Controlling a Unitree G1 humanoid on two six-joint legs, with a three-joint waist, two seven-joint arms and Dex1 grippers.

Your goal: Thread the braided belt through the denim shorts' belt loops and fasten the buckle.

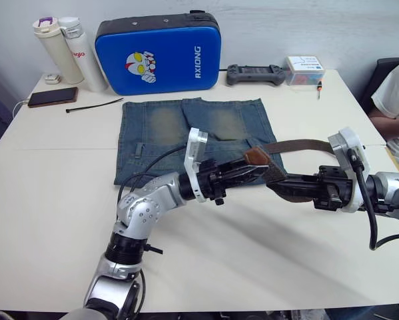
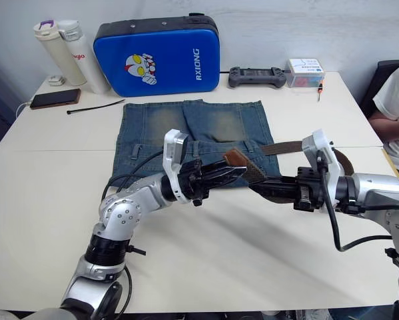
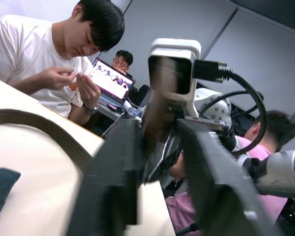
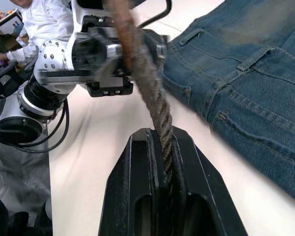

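Note:
The denim shorts lie flat on the white table, waistband toward me. Belt loops show along the waistband. The braided belt runs from the shorts' right side around behind my right wrist, then through my right gripper, which is shut on the braided strap. From there the belt rises to its tan leather end, between the still closing fingers of my left gripper just above the waistband's right part. The buckle is hidden.
A blue case stands behind the shorts, with two bottles, a phone and a black cable tie at the back left. A game controller and small box sit back right. A person sits at the right edge.

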